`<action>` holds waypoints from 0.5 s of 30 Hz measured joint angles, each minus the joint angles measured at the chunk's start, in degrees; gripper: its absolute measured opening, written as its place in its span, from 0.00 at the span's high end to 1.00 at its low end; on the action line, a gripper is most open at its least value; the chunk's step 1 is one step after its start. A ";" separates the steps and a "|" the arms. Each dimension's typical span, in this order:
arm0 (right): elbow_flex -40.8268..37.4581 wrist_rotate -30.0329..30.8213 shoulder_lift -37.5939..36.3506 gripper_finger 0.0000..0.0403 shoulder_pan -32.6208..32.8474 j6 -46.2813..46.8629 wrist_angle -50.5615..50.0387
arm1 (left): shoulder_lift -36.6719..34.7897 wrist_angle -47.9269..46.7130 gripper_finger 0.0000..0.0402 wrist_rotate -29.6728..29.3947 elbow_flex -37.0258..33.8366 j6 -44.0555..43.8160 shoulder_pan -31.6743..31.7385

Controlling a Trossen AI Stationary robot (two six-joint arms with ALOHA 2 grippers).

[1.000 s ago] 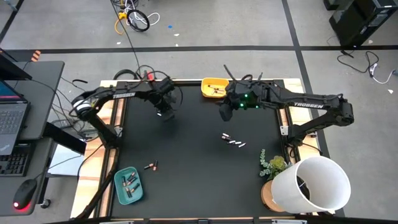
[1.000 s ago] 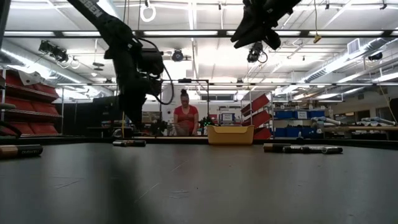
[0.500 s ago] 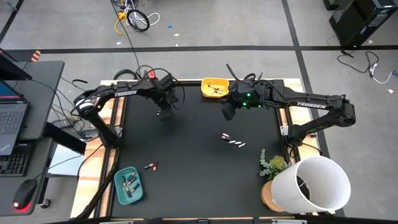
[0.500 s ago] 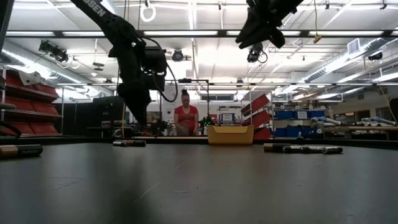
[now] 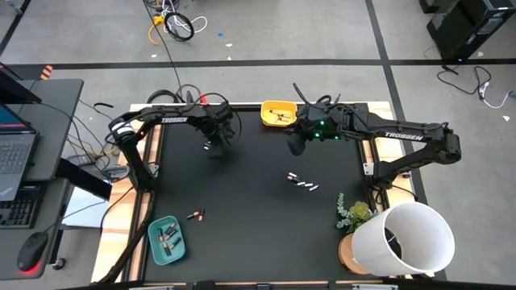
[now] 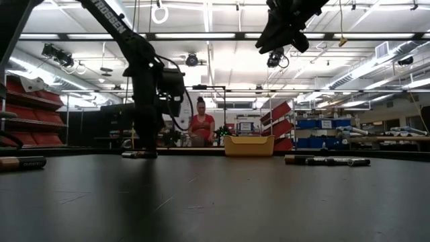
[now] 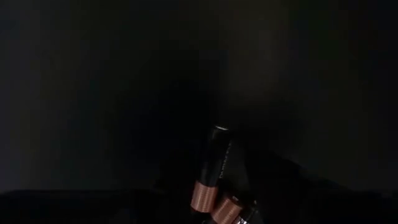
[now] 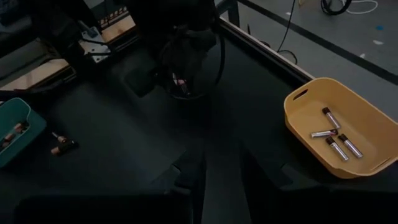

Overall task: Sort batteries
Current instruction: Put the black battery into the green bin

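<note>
You are looking at "TROSSEN" in white letters on the right arm. The same word is showing on the left arm, and nearly all its letters are readable in the low view.

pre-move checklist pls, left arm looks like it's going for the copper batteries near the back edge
1. Left gripper over target: ok. It hangs low at the table's rear left, and its wrist view shows two copper-and-black batteries right ahead on the mat.
2. Left gripper holding nothing: cannot tell. Its fingers are lost in the dark.
3. Right gripper out of the way: ok. It hangs raised beside the yellow tray, apart from the left arm.
4. Right gripper empty: cannot tell.
5. Teal tray reachable for the drop: ok. It sits at the front left, with batteries already inside.
6. Silvery batteries mid-table: not ok, still unsorted.
</note>
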 joint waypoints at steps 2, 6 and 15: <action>0.00 0.00 0.00 0.79 0.00 0.12 -0.05 | 0.97 -0.09 0.63 -0.02 0.00 0.00 0.00; 0.00 -0.01 0.00 0.79 0.00 0.16 -0.05 | 2.48 -0.06 0.72 -0.08 0.29 0.00 0.00; -0.02 -0.02 0.00 0.79 0.00 0.02 -0.03 | 2.97 2.02 0.87 -3.09 0.13 0.21 -1.42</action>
